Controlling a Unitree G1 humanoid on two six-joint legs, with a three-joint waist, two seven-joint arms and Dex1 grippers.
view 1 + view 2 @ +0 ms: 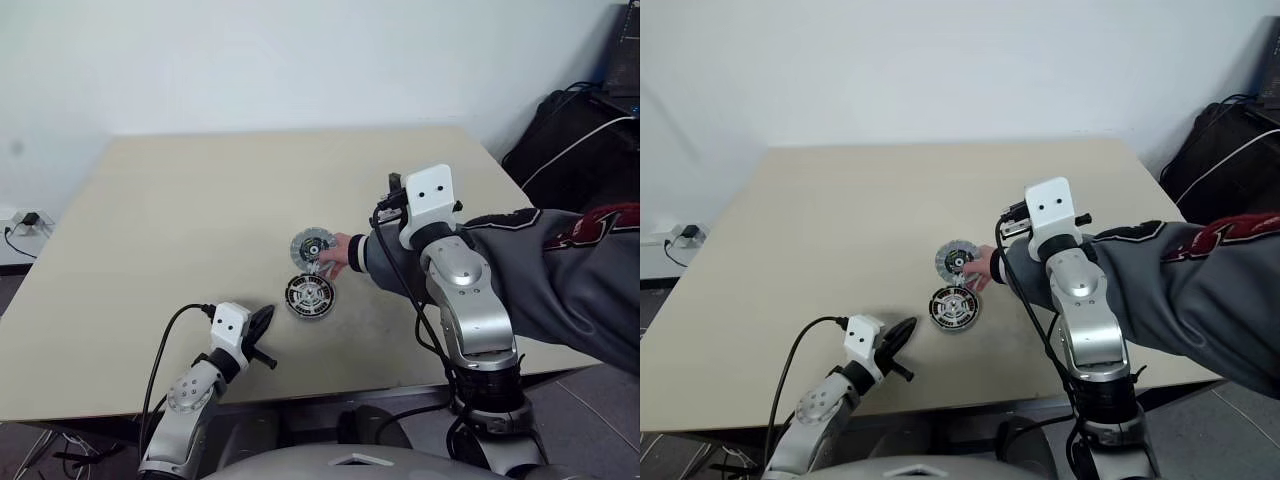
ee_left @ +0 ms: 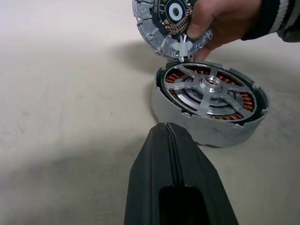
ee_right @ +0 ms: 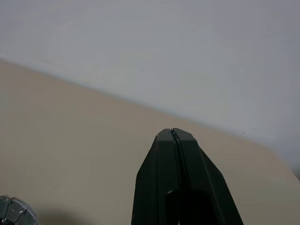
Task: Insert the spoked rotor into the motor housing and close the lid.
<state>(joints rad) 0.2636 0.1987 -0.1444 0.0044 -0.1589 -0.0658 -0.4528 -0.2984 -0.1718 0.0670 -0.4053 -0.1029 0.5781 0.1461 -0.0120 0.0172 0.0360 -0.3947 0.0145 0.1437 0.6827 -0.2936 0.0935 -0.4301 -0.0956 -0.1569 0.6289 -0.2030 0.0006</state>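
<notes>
My left end effector is clenched, its two black fingers pressed flat together with nothing between them, held low over the front part of the beige counter and pointing toward the parts at its middle. My right end effector is also clenched and empty, raised well above the counter on my right side and aimed level toward the far edge and the pale wall beyond. Just ahead of my left end effector, near but not touching, the motor housing rests flat on the counter, a round silver-walled shell with copper-brown windings showing around its inside. The spoked rotor sits inside it, its shiny silver spokes and hub facing up. Just past the housing, a person's hand reaches in from my right, wearing a grey sleeve with dark red trim. That hand holds the lid tilted by its edge, the face with the dark centre and small marks turned toward me, its lower edge close above the housing's far rim. To my far right, beyond the counter, lies a black bag with a white cable across it.
</notes>
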